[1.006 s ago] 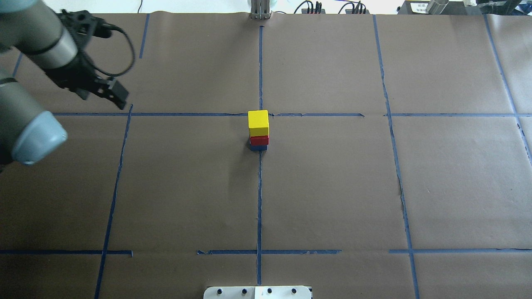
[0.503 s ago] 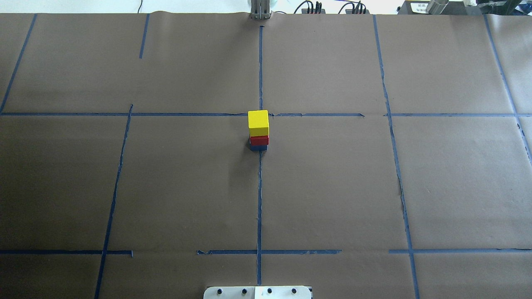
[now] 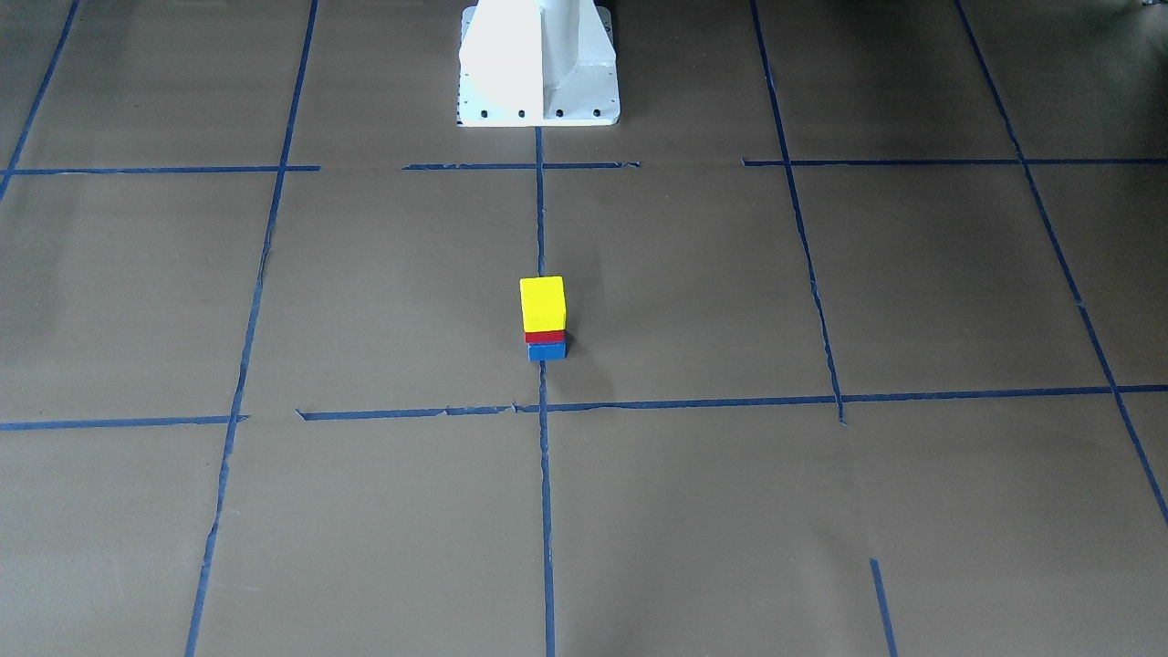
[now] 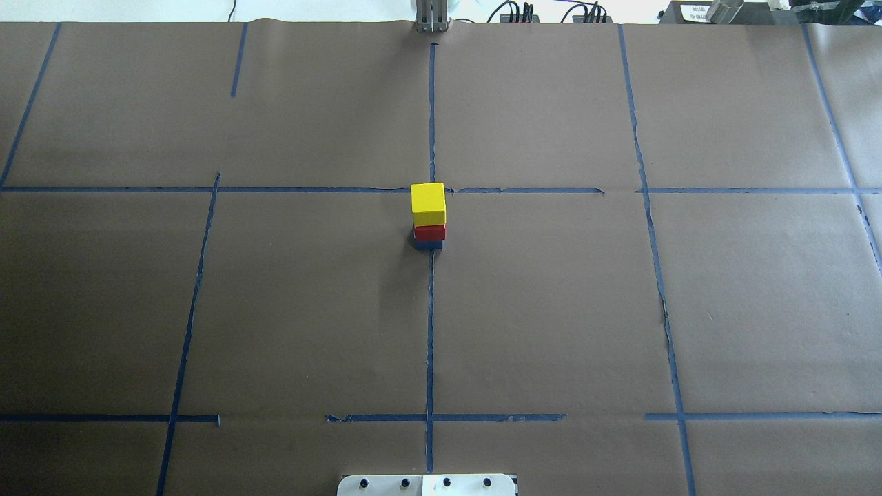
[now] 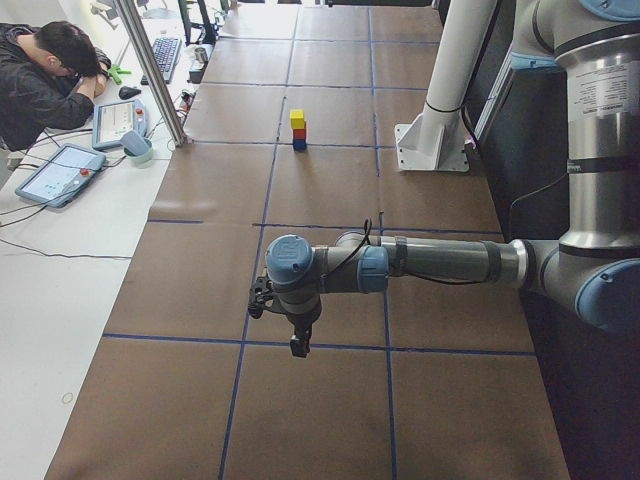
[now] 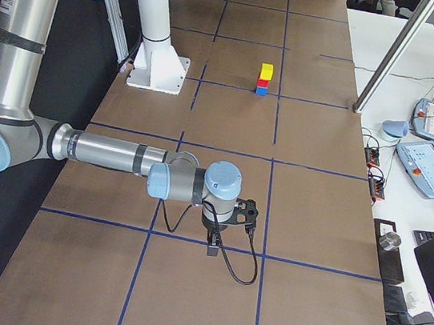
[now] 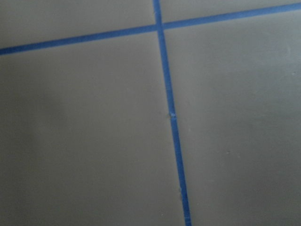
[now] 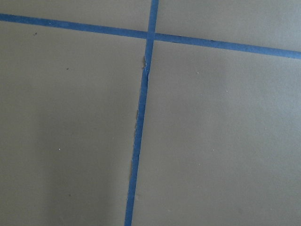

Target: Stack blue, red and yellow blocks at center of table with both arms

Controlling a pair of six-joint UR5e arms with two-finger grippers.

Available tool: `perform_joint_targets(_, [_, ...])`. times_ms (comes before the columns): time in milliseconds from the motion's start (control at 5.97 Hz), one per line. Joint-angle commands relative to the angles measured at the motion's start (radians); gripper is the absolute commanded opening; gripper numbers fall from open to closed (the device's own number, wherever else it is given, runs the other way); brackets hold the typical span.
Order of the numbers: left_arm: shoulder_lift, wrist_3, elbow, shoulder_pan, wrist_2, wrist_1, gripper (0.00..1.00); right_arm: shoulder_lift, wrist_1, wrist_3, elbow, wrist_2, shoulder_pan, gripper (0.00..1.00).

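The left claw [image 5: 297,345] hangs point-down near the table's [image 4: 275,310] left end, high above the paper. It shows only in the side view, so I cannot tell how far it is open, but it holds nothing. Its wrist camera sees only brown paper and a tape cross [image 7: 158,27].

The right claw [image 6: 213,247] hangs the same way near the table's right end, also point-down. It too shows only from the side, so I cannot tell its opening, but it is empty.

The stack stands well apart from both claws, between them along the table, on the centre tape line. The blue block [image 4: 428,244] rests on the paper, the red block [image 4: 430,232] sits on it, and the yellow block [image 4: 428,203] sits on top. All three are upright and touching. The white base [image 3: 538,64] stands on the robot's side of the stack. Beyond the left claw, a person [image 5: 50,75] sits at a side desk.
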Motion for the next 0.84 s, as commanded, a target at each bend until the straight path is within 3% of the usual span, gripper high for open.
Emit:
perform_joint_targets(0, [0.01, 0.003, -0.037, -0.002, 0.001, -0.004, 1.0, 0.001, 0.0, 0.0, -0.001, 0.0, 0.0, 1.0])
perform_joint_targets(670, [0.014, 0.007, -0.039, 0.0, 0.007, -0.005, 1.0, -0.001, 0.0, -0.002, -0.001, 0.011, 0.0, 1.0])
